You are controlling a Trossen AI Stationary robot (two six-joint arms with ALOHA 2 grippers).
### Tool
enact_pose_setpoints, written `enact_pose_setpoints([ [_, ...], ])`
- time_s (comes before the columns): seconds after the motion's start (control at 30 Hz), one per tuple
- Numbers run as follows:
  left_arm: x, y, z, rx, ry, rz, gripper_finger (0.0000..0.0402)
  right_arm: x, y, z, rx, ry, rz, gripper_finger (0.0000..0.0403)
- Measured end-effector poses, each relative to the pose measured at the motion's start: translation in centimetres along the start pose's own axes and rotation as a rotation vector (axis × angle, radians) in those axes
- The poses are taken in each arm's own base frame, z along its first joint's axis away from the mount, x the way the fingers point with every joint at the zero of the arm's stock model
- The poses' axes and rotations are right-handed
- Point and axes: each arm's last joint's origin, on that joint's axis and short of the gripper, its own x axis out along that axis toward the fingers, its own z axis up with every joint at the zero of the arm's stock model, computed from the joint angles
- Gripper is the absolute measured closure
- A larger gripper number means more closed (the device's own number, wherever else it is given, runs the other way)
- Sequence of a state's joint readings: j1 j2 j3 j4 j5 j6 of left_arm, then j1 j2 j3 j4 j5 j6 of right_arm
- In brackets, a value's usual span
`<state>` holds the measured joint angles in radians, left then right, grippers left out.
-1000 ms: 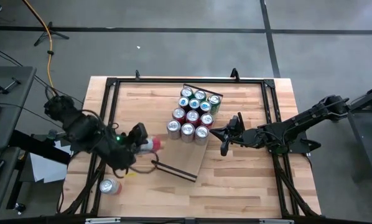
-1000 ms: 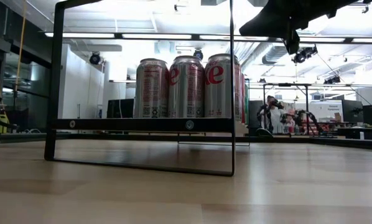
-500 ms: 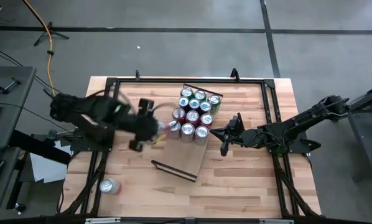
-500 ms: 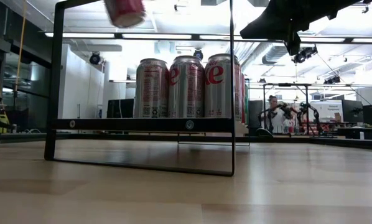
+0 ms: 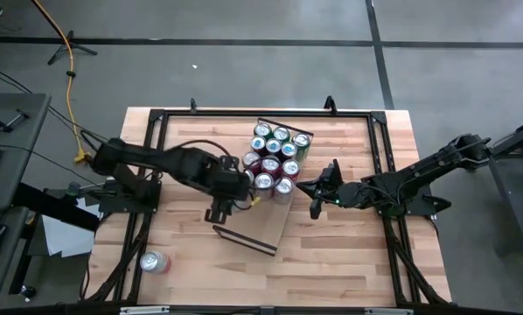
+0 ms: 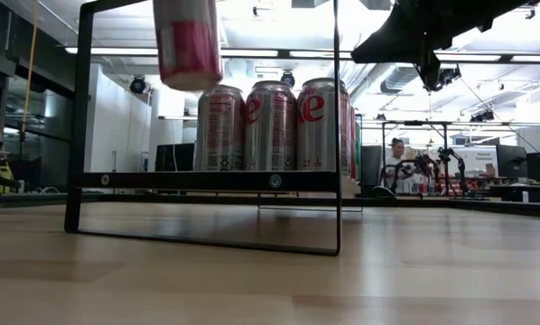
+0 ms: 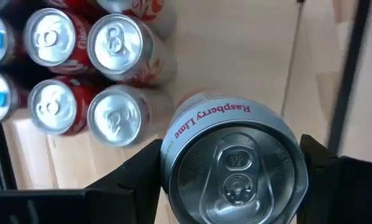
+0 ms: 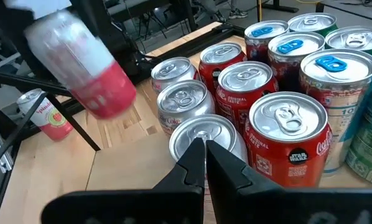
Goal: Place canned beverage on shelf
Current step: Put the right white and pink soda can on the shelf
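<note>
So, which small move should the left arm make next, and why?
Probably lower it straight down. The left gripper holds the Raspberry Lime can upright in the air, above the height of the cans' tops in the low view, over bare board of the shelf beside the standing cans. The right gripper waits nearby, shut.

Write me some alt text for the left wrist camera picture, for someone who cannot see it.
Seen from directly above, a silver can labelled "Raspberry Lime" is held between the two dark fingers of the left pincer. Beyond it, a cluster of red and silver cans stands upright on the light-wood shelf.
</note>
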<state>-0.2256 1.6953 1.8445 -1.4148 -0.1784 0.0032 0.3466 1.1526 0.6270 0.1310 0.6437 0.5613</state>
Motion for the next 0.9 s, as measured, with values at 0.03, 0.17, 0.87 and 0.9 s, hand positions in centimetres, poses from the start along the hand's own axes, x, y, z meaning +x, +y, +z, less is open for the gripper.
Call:
enact_pose_setpoints([
  [0.03,0.6,-0.1,0.1,0.005,0.002,-0.001,0.0215,0.0,0.0,0.0,-0.001,0.0,0.0,0.0402],
  [0.17,2.7,-0.2,0.0,-0.011,-0.017,-0.039,0.0215,0.0,0.0,0.0,0.0,0.0,0.0,0.0402],
  [0.87,8.2,1.5,-1.6,-0.314,0.052,-0.022,0.0215,0.0,-0.1,0.0,0.002,-0.009,-0.028,0.0402],
  [0.9,8.4,1.5,-1.6,-0.315,0.06,-0.033,0.0215,0.0,-0.1,0.0,0.002,-0.009,-0.028,0.0402],
])
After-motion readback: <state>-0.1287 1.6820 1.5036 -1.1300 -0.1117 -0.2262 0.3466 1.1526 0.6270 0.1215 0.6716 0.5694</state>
